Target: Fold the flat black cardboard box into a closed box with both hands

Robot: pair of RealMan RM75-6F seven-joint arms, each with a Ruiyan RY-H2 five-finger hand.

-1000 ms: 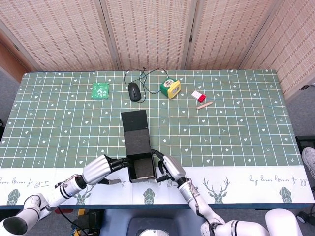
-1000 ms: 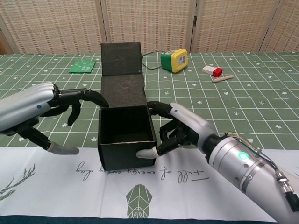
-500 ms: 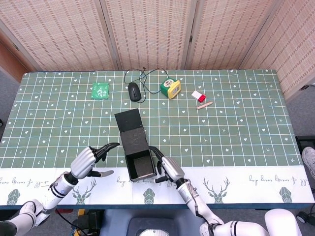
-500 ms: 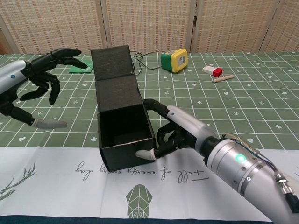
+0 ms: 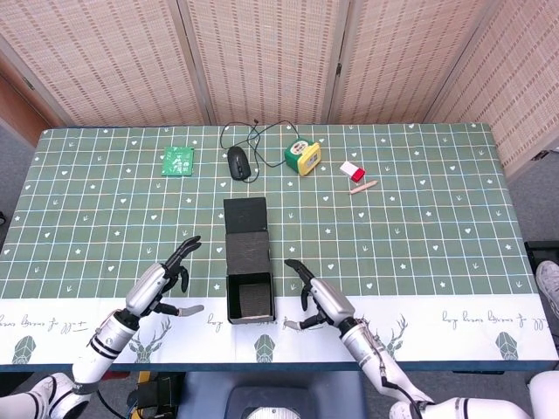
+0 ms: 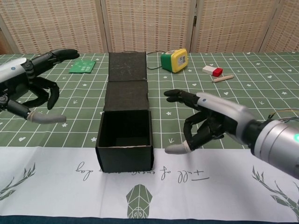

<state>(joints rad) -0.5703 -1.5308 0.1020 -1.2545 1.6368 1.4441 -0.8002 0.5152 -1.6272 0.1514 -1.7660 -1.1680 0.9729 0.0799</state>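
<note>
your right hand (image 6: 210,123) has let go of the black cardboard box (image 5: 249,295) and pulled off to its right, and the box has swung back square to the near edge of the tabletop (image 5: 419,218). on the left, your left hand (image 5: 162,281) hovers apart from the box, fingers spread, holding nothing. between your two hands the box sits near the middle of the near edge, its cavity open upward and its lid flap (image 6: 127,79) standing up, tilted back toward the far edge. on the right, your right hand floats beside the box without touching it, fingers splayed and empty.
</note>
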